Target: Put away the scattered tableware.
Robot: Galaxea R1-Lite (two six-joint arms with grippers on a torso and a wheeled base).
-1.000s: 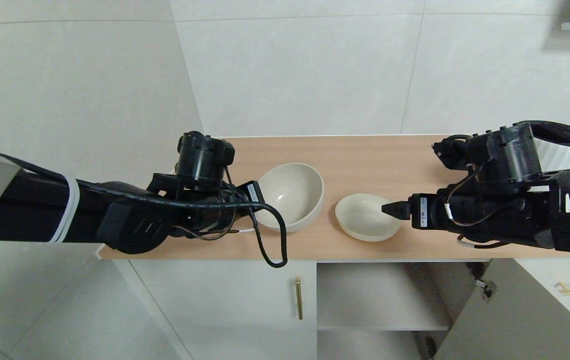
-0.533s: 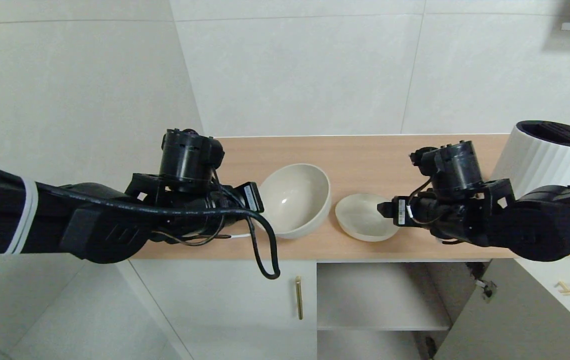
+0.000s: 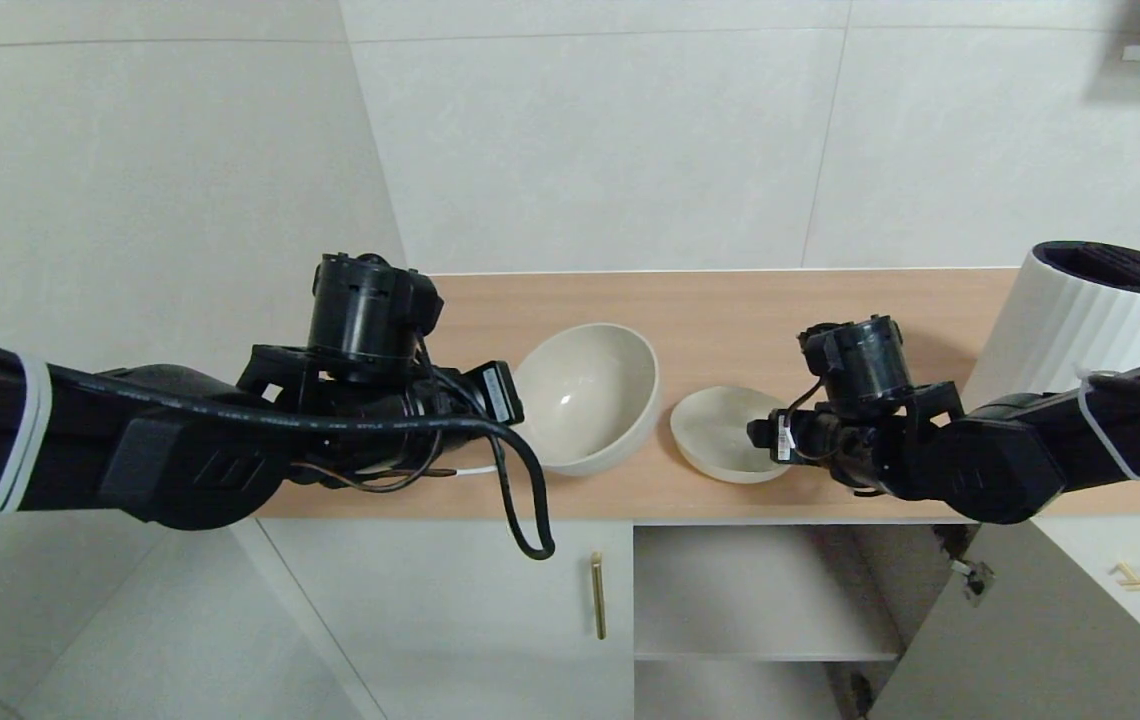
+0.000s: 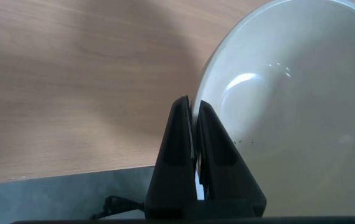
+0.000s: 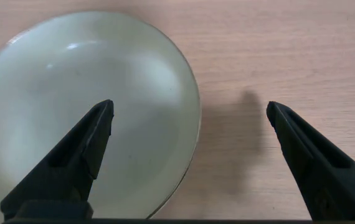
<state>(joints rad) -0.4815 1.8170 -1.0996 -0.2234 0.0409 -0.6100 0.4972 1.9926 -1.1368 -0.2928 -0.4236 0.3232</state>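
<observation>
Two pale bowls are on the wooden desk (image 3: 730,320), side by side near its front edge. The big bowl (image 3: 590,395) is tipped up at a slant, its rim pinched tight in the left hand (image 4: 194,134). The small bowl (image 3: 720,430) lies flat just beside it. The right hand (image 5: 189,107) hangs spread wide over its rim, gripping nothing. One ribbed white pot (image 3: 1080,310) stands behind the right arm. Below the desk, one cupboard (image 3: 750,590) stands open.
</observation>
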